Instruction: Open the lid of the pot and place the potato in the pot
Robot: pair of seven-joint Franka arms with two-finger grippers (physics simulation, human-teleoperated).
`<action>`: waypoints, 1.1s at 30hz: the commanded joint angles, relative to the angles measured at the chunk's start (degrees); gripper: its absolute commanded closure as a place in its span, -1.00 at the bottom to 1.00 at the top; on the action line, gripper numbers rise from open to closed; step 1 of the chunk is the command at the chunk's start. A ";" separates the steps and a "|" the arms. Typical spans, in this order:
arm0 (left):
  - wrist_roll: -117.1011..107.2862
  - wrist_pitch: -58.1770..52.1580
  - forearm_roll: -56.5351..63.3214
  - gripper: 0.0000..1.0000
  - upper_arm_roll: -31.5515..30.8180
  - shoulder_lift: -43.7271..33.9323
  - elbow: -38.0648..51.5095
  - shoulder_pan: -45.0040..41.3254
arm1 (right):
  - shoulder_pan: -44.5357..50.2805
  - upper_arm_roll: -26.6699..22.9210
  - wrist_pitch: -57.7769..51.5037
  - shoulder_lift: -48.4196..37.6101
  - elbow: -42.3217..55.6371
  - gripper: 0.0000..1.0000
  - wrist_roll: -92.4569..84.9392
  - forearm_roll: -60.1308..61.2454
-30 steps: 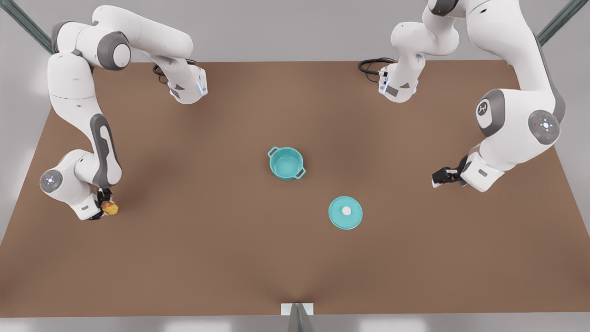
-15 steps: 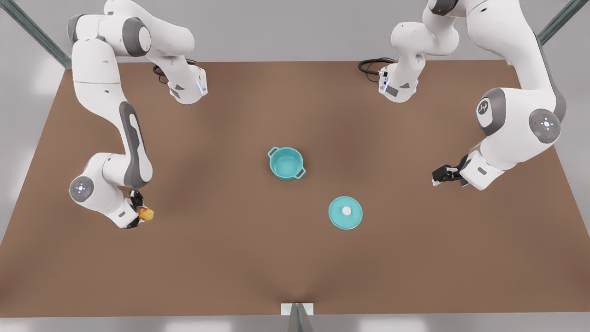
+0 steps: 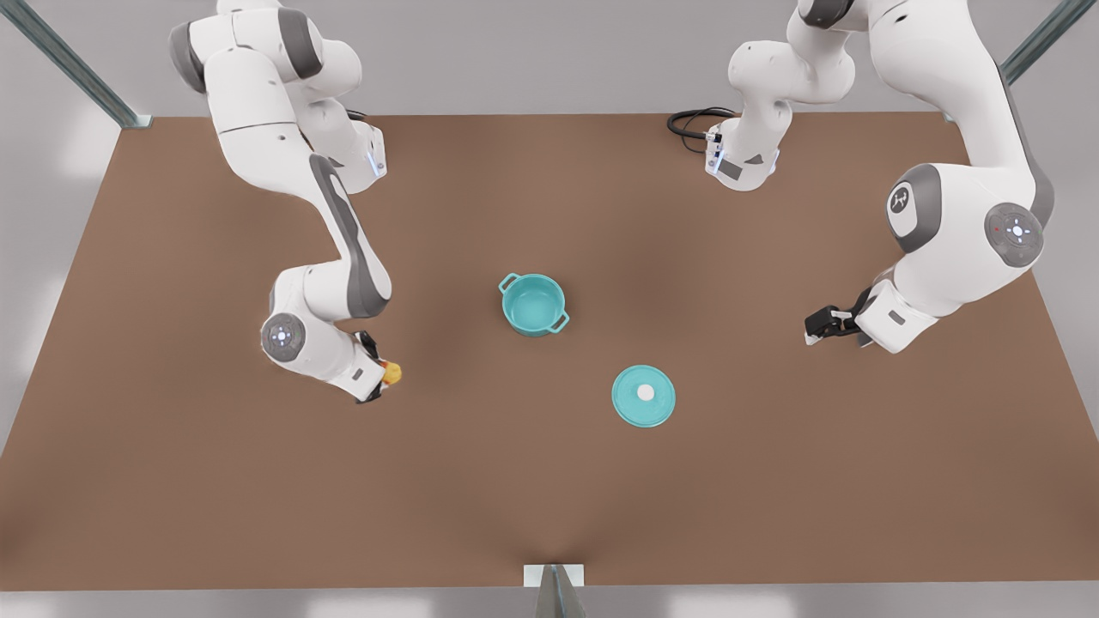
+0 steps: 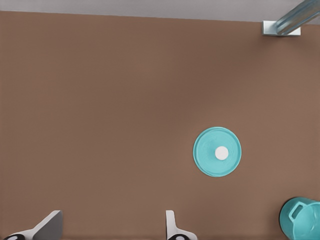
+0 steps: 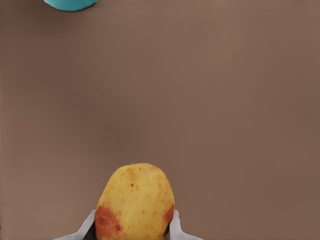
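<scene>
While the right gripper (image 3: 384,375) carries the potato (image 3: 392,372) pinched between its fingers (image 5: 176,223), the holding arm has swung well inward across the table (image 3: 172,481) from the front view's left edge toward the middle. Half a second back the potato sat much farther toward that left edge; a full second back, farther still. Now it hangs to the left of the pot (image 3: 533,304) in the front view, apart from it, gap much reduced. Right wrist view: potato gripped at its lower flanks, reddish patch facing the camera, a sliver of teal pot ahead at the frame edge. Judgement: transport leg under way, roughly half the crossing left before a release over the rim. The pot lid (image 3: 644,396) lies flat on the table, knob up, near the pot on its front-right side in the front view, not touching it; pot mouth is open, lighter inside visible. Lid and pot unmoved across all three front frames. Left gripper (image 3: 813,330) waits on the front view's right, well apart from the lid, fingers spread and empty per its wrist view; pose essentially unchanged, a slight settle at most.
</scene>
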 commanded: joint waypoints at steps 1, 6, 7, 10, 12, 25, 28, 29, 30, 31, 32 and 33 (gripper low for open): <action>0.70 -0.08 0.04 -1.00 0.01 -0.09 0.03 0.00 | 2.33 -0.02 -0.87 -0.22 0.02 0.18 5.60 1.70; 0.61 -0.08 0.04 -1.00 0.01 0.00 0.03 0.00 | 10.59 -0.02 -1.13 -1.62 -0.06 0.18 9.82 1.70; 0.61 -0.08 0.04 -1.00 0.01 0.00 0.03 0.00 | 11.73 -0.02 -1.66 -2.06 -0.06 0.18 10.34 1.79; 0.61 -0.08 0.04 -1.00 0.01 0.00 0.03 0.00 | 14.64 -0.02 -1.83 -2.85 -0.59 0.18 13.41 1.70; 0.61 -0.08 0.04 -1.00 0.01 0.00 0.03 0.00 | 16.92 -0.02 -1.83 -3.12 -0.59 0.18 16.23 1.79; 0.61 -0.08 0.04 -1.00 0.01 -0.09 0.03 0.00 | 26.33 -0.19 -0.87 -1.01 1.52 0.18 34.60 1.79; 0.35 -0.08 0.04 -1.00 0.01 -0.09 0.03 0.00 | 27.38 -0.19 -0.87 0.31 3.80 0.18 36.80 2.58; 0.26 -0.08 0.04 -1.00 0.01 -0.09 -0.06 0.00 | 27.38 -0.19 -0.87 0.40 3.89 0.18 36.97 2.75; 0.26 -0.08 0.04 -1.00 0.01 0.00 -0.06 0.00 | 27.82 -0.28 -0.87 0.75 4.50 0.18 37.41 2.84; 0.26 -0.08 0.04 -1.00 0.01 0.00 -0.06 0.00 | 27.91 -0.28 -0.87 1.10 5.03 0.18 37.94 2.93; 0.26 -0.08 0.04 -1.00 0.01 0.00 -0.06 0.00 | 27.91 -0.19 -0.87 1.36 5.21 0.18 38.03 2.93; 0.26 -0.08 0.04 -1.00 0.01 0.00 -0.06 0.00 | 27.91 -0.19 -0.87 1.63 5.21 0.18 38.12 2.93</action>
